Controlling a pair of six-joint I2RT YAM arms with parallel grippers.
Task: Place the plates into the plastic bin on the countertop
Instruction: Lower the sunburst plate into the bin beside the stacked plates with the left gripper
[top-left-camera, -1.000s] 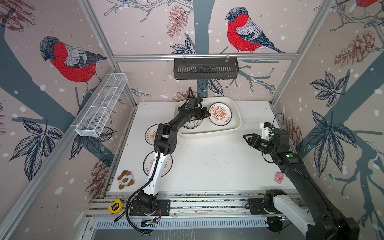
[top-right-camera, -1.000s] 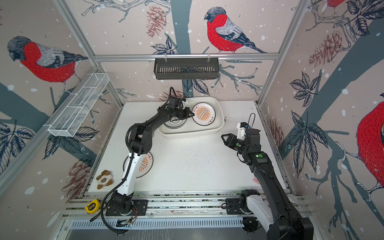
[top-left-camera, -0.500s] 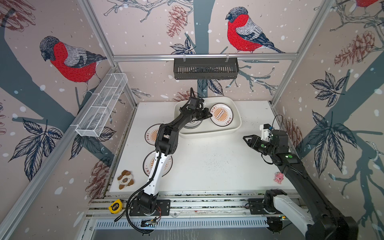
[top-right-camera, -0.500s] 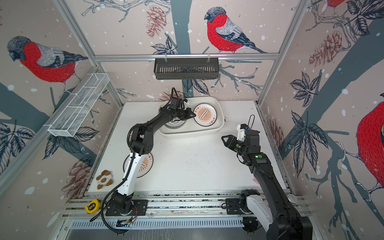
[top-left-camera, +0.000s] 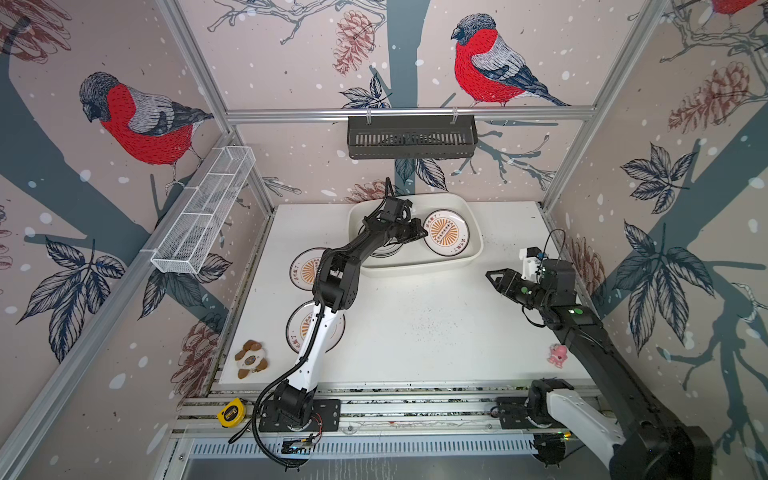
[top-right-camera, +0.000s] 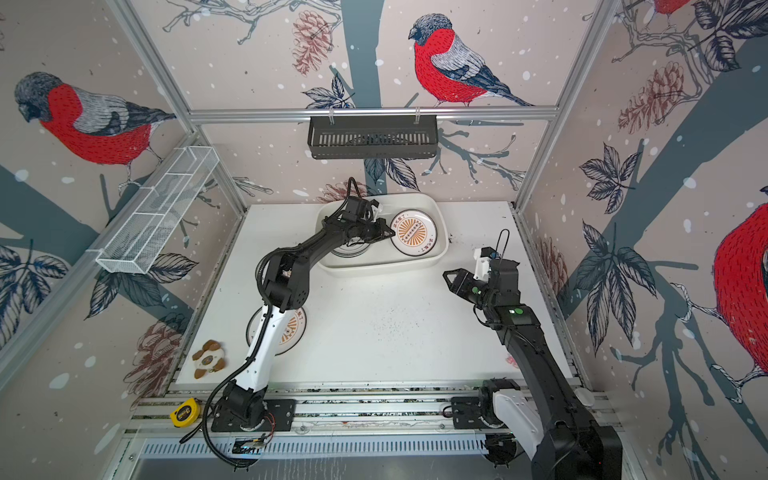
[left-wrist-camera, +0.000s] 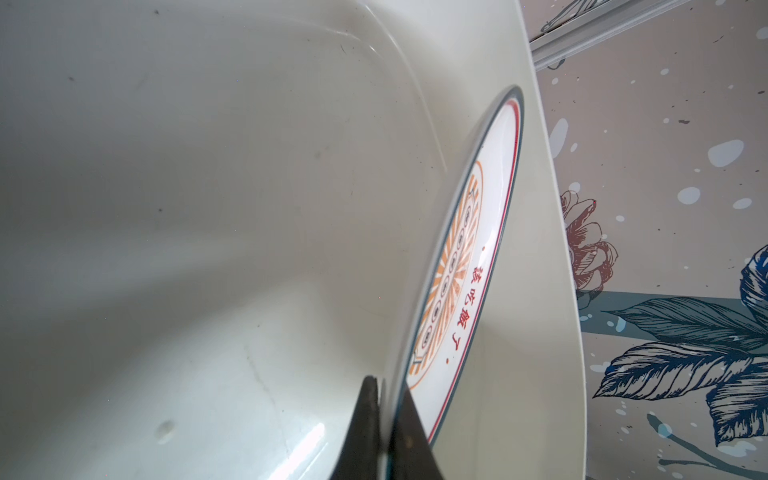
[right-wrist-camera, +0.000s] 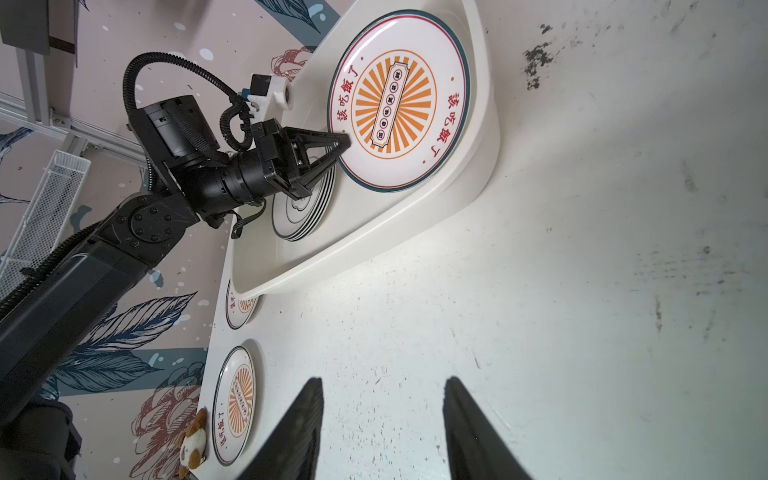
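The cream plastic bin stands at the back of the countertop. In its right half lies an orange sunburst plate. My left gripper is shut on that plate's rim. A stack of plates sits in the bin's left half, partly under the left arm. Two more sunburst plates lie on the countertop at the left. My right gripper hovers open and empty over the countertop's right side.
A black slotted rack hangs on the back wall and a white wire basket on the left wall. A brown-and-white toy lies at the front left, a pink figure at the front right, a yellow tape measure on the rail.
My left gripper has carried the sunburst plate slightly to the right inside the bin. The right arm has stayed still.
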